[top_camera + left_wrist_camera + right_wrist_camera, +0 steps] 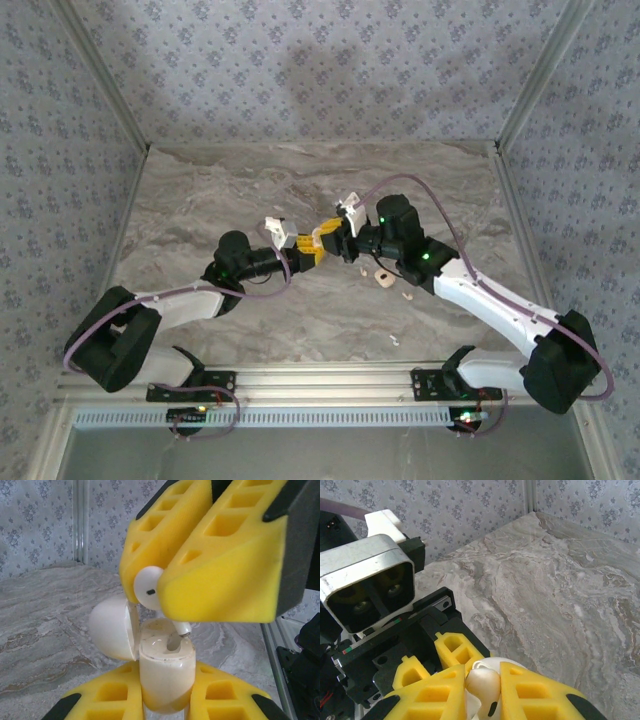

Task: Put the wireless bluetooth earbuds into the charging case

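Charging case (166,672): cream, rounded, upright between the left fingers (107,696), which pinched it from both sides low on the body. Lid (111,627) was hinged open and tipped back to the left in the left wrist view. A glossy socket showed inside the mouth.

Earbud (149,586): white, round head with a small dark slot, pinched between the tips of the right fingers (225,570). It hung just above the case with its stem angled down and to the right, the metal tip at the case mouth. Could not tell whether the tip touched the socket. The head sat just beside the lid's upper edge.

Right wrist view: the same earbud (482,684) was a pale lump clamped between the two yellow right fingers (530,692). Beyond it were the yellow left fingers (454,649) and the left arm's wrist camera (367,582), facing back.

Top view: both arms reached inward and met over the middle of the counter (220,190), left fingers (303,252) and right fingers (328,238) tip to tip.

Loose on the counter near the right arm:
- a tan ring-shaped piece (383,277)
- a small pale piece (407,294) just beside it
- another pale speck (393,340) nearer the arm bases

All three were too small to identify. The counter was grey and marbled, with patterned wallpaper (330,60) on the walls around it.
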